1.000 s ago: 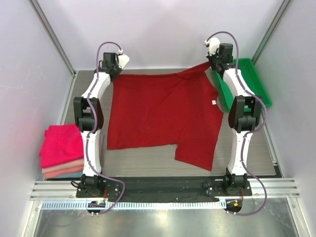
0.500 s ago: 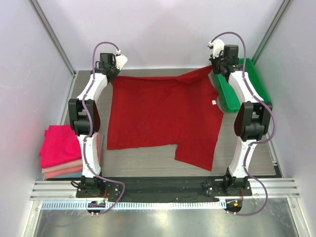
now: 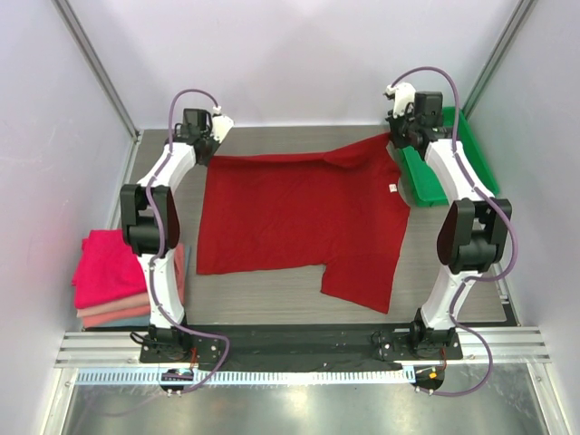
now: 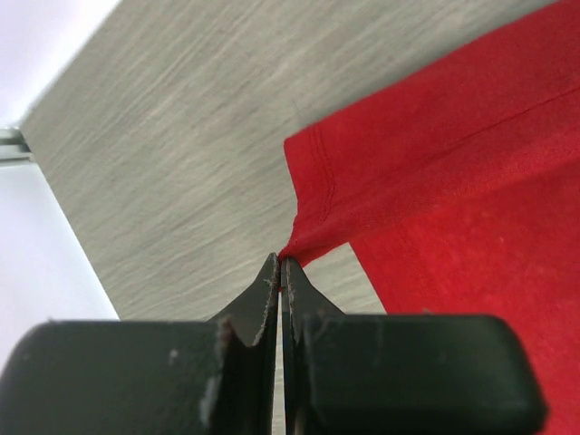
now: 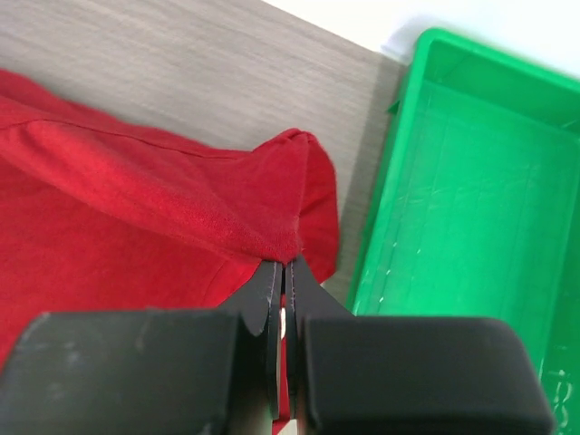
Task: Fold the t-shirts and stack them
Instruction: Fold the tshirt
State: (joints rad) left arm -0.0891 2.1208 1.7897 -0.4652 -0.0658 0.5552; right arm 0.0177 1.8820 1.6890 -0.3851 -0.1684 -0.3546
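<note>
A large dark crimson t-shirt (image 3: 299, 217) lies spread on the table. My left gripper (image 3: 210, 152) is shut on the shirt's far left corner, seen pinched at the fingertips in the left wrist view (image 4: 281, 263). My right gripper (image 3: 396, 138) is shut on the shirt's far right corner (image 5: 288, 243), next to the green tray. The cloth (image 4: 435, 154) is pulled taut between the two grippers along the far edge. A stack of folded shirts, magenta-pink (image 3: 111, 265) on top with salmon and pale pink below (image 3: 113, 314), sits at the left edge of the table.
A green plastic tray (image 3: 467, 149) stands at the far right, close beside my right gripper; it also shows in the right wrist view (image 5: 471, 190). Grey wood-grain table (image 3: 272, 290) lies in front of the shirt. White walls enclose the back and sides.
Both grippers have moved toward the front, pulling the shirt's far edge with them. The shirt's far edge is stretched straighter.
</note>
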